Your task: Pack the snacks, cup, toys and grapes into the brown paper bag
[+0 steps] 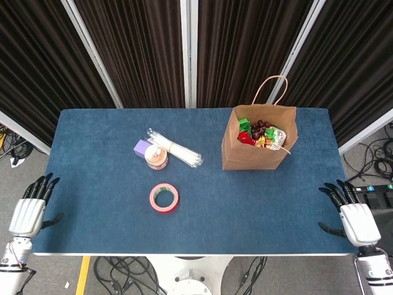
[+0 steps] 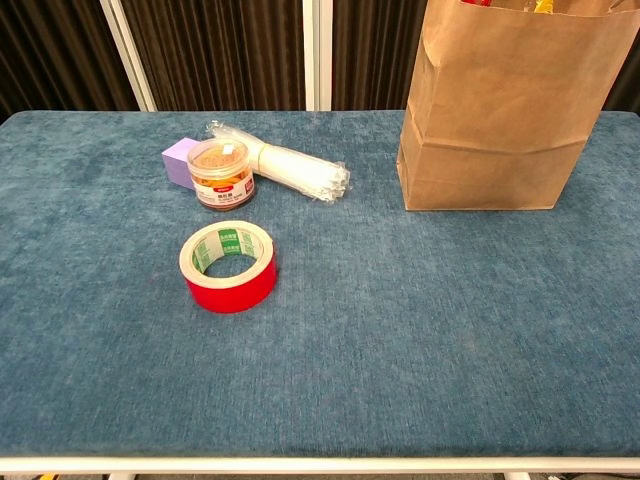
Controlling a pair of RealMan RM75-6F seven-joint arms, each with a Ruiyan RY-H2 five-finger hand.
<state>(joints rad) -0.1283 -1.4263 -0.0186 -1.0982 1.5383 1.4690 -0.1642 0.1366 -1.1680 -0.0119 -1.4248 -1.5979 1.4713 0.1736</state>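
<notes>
Brown paper bag (image 1: 258, 147) stood upright on the far right part of the blue worktop (image 1: 98, 221), its mouth open and one looped handle (image 1: 273, 89) raised behind it. Inside, seen from the head view, lay green and red toys (image 1: 244, 126), dark grapes (image 1: 260, 125) and bright snack wrappers (image 1: 274, 136); individual pieces could not be told apart further. In the chest view the bag's (image 2: 510, 110) front wall filled the upper right. Left of the bag, well apart from it, lay a cluster: a small clear jar with a pale lid (image 1: 156, 157), a purple block (image 1: 142, 147) touching it at the rear, and a clear-wrapped bundle of white sticks (image 1: 176, 150) just beside both. A roll of red tape (image 1: 164, 198) lay flat nearer the front edge. Left hand (image 1: 29, 212) hung off the worktop's front left corner, fingers apart and extended, holding nothing. Right hand (image 1: 353, 218) hung off the front right corner, fingers likewise spread and empty. Neither hand appeared in the chest view.
</notes>
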